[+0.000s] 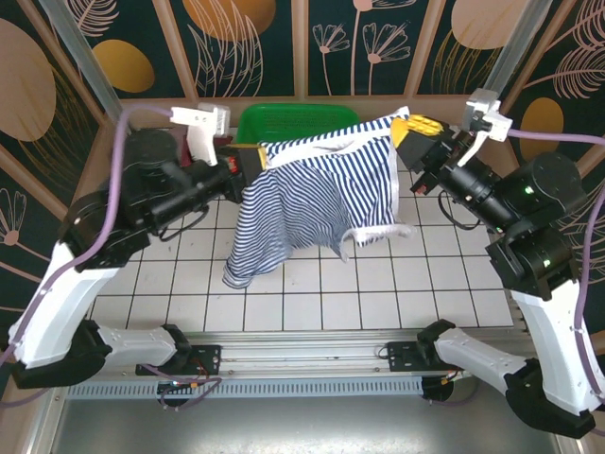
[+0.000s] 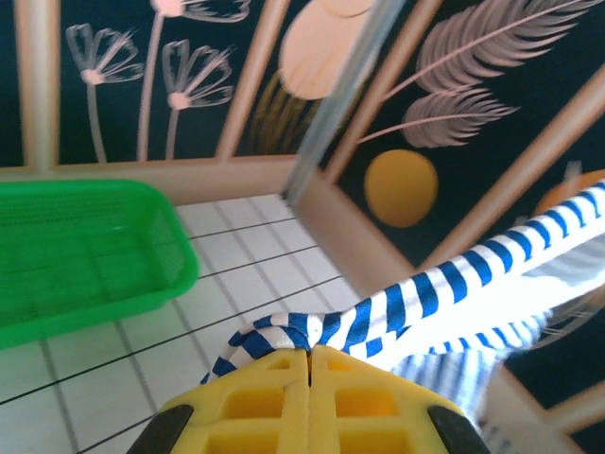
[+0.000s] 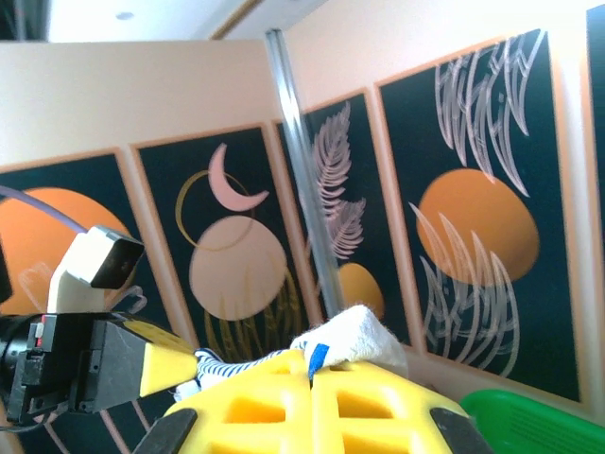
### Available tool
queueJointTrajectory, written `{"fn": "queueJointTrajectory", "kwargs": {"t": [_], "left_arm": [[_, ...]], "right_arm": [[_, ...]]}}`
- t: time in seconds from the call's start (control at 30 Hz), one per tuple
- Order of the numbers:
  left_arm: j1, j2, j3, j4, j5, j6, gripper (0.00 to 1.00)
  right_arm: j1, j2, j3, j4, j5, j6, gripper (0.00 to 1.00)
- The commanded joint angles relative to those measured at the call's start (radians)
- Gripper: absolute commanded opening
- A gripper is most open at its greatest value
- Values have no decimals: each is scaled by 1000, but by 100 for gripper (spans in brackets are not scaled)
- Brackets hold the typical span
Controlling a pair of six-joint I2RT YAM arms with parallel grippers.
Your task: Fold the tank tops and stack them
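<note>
The navy-and-white striped tank top (image 1: 312,194) hangs in the air above the tiled table, stretched between both grippers. My left gripper (image 1: 257,159) is shut on its left edge; a bunched striped fold (image 2: 312,331) pokes out of the yellow jaws in the left wrist view. My right gripper (image 1: 408,132) is shut on the top's right corner, and the white hem (image 3: 354,339) sticks out between its jaws. The cloth's lower end (image 1: 244,270) trails down toward the table. The mauve-pink and maroon tops are out of view.
A green plastic basket (image 1: 284,121) stands at the back of the table behind the hanging cloth; its rim (image 2: 113,284) sits behind and to the right of my left gripper. White tiled table (image 1: 378,293) lies bare below. Wooden walls enclose the back and sides.
</note>
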Motion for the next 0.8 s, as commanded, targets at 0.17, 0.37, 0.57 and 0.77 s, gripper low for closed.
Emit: {"fn": "queueJointTrajectory", "kwargs": {"t": [0.17,0.37,0.57,0.77], "left_arm": [[221,169,-390,245,94,34,0],[269,398,-553,448,216,30,0],[279,619,-375,325,100,86,0],[280,654,-287,282,-15,89,0]], "right_arm": [[-154,146,-301,60,-59,-41,0],[-202,301,-576,265,-101,-11,0],[-250,504,-526,267,-67,-26,0],[-290,552,-424,284,-23,-44,0]]}}
